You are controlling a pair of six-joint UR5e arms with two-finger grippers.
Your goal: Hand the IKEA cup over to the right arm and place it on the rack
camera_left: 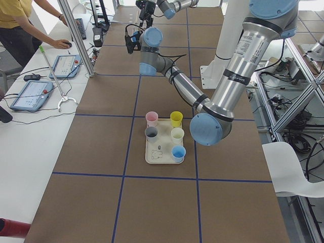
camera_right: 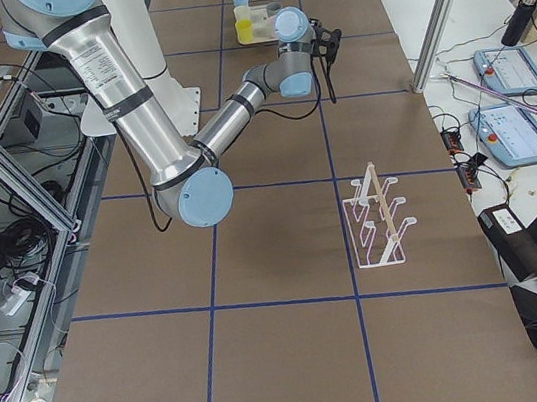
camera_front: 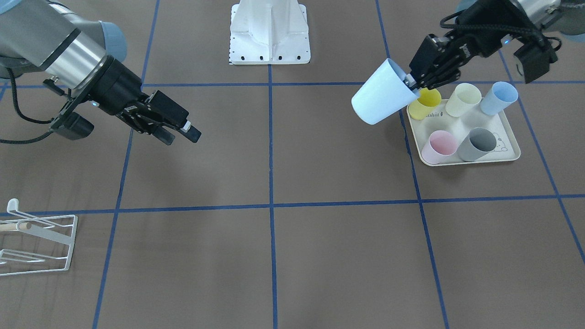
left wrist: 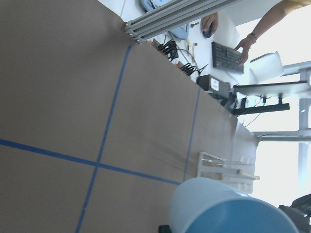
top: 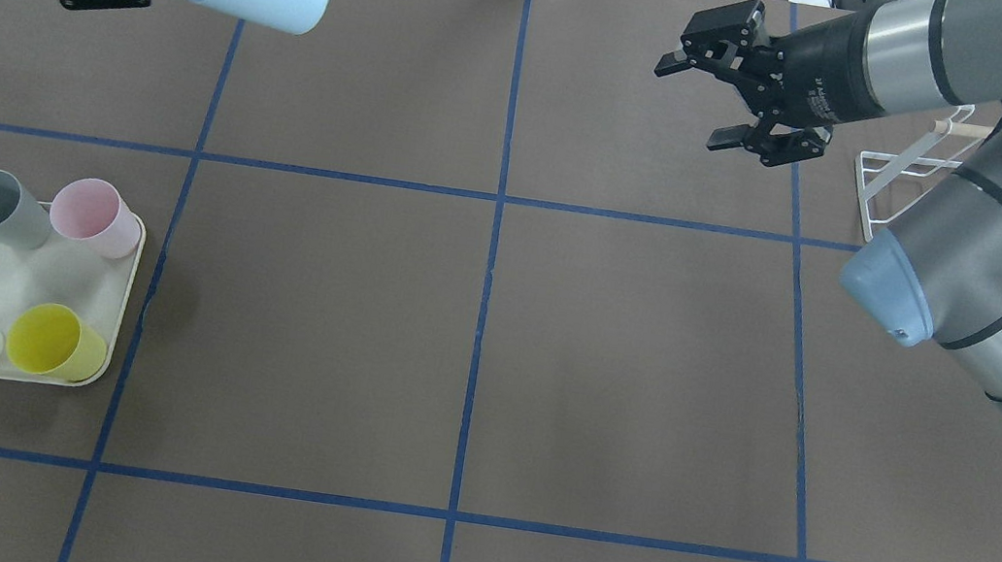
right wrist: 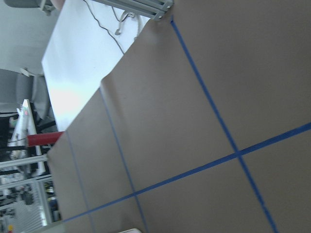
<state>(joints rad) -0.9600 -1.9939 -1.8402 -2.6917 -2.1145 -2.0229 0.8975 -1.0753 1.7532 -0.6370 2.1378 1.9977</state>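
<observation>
Item under inspection: pale blue IKEA cup (camera_front: 383, 94). It is held clear of the table, tipped on its side, with its base toward the table's middle and its mouth toward the left gripper (camera_front: 412, 86). That gripper's fingers are clamped on the cup's rim, one apparently inside the mouth and one outside. The cup hangs high above the table, well away from the cream tray (camera_front: 457, 163).

Five further cups stand on the tray: yellow (camera_front: 425, 103), cream (camera_front: 462, 100), blue (camera_front: 498, 98), pink (camera_front: 438, 146) and grey (camera_front: 476, 144).

The right gripper (top: 700, 103) is raised over the far side of the table, well apart from the cup. Its fingers are spread and hold nothing. The white wire rack (camera_front: 41, 242) stands beyond it near the table's edge, with no cup on its prongs or wooden dowel.

Progress, as judged: the pick-up is done. The hand-over to the right arm is not yet begun, and the placing on the rack is outstanding.

Markings: the tray carries a small line-drawn animal and a short word that is too unclear to read. No brand mark can be seen on the cup. Small white lettering on the right arm's wrist is too fine to read.
</observation>
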